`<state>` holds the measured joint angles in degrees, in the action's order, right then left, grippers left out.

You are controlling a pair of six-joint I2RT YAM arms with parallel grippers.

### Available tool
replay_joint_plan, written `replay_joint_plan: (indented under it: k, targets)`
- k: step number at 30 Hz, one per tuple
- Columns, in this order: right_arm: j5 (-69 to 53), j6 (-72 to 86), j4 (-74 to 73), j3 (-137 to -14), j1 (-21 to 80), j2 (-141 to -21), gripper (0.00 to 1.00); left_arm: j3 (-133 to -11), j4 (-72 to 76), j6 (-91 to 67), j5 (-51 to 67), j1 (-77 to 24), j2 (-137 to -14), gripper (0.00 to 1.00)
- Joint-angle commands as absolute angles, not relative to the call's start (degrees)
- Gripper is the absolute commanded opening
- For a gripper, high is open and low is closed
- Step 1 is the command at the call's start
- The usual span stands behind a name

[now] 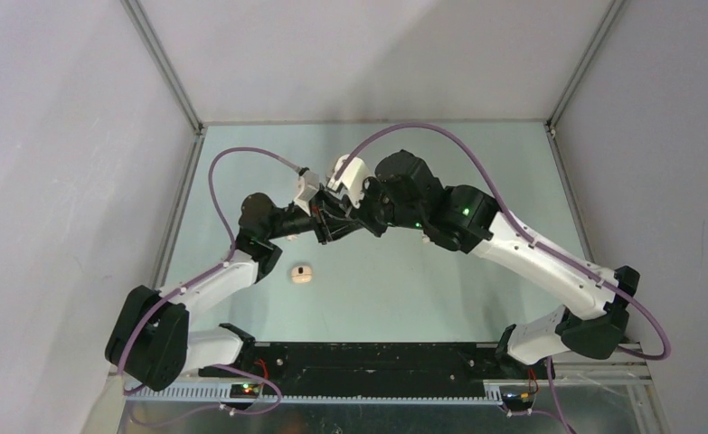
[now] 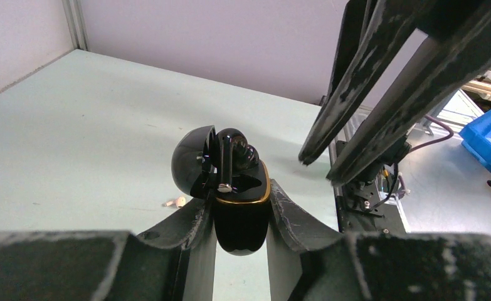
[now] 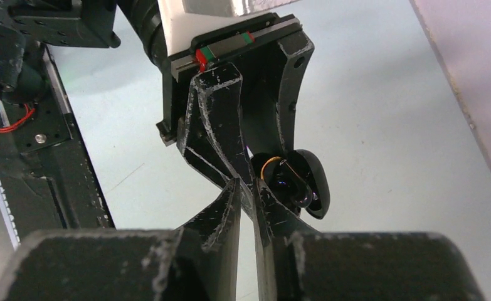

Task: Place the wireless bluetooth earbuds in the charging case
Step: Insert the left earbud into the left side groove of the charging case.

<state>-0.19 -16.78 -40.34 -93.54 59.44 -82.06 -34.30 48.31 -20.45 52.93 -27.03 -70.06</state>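
Observation:
A glossy black charging case (image 2: 241, 219) with a gold rim sits between the fingers of my left gripper (image 2: 237, 195), which is shut on it. Its lid (image 2: 189, 160) stands open. A black earbud (image 2: 225, 157) stands stem-down in the case. My right gripper (image 2: 319, 169) hangs just right of the case, its fingers a narrow slit apart with nothing between them. In the right wrist view the case (image 3: 296, 182) shows just beyond my right gripper (image 3: 246, 183). A cream-white earbud (image 2: 177, 201) lies on the table to the right of the case.
A small beige pebble-shaped case (image 1: 301, 274) with a dark spot lies on the table in front of the left arm. Both grippers (image 1: 327, 221) meet above the table's middle. Grey walls (image 1: 79, 181) close in the table. The black base rail (image 1: 368, 357) runs along the near edge.

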Motion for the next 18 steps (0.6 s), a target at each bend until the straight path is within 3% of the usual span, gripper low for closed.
replay_joint_plan:
  k: [1,7,13,18]
  targets:
    - [-4.3,-16.7,-41.8,-98.1,58.0,-79.7,0.17,-36.1,52.2,-21.6,53.8,-27.1,-68.8,0.00]
    - [-3.0,-17.5,-40.3,-97.5,54.4,-77.9,0.19,-36.0,52.8,-22.0,54.1,-27.0,-68.5,0.00]
    - [-2.0,-20.0,-35.8,-91.3,53.1,-76.3,0.33,-36.0,53.0,-22.4,54.2,-27.0,-68.2,0.00]
    - [-2.4,-20.7,-33.7,-88.5,53.3,-76.5,0.36,-36.0,52.9,-22.3,54.2,-27.0,-68.1,0.00]
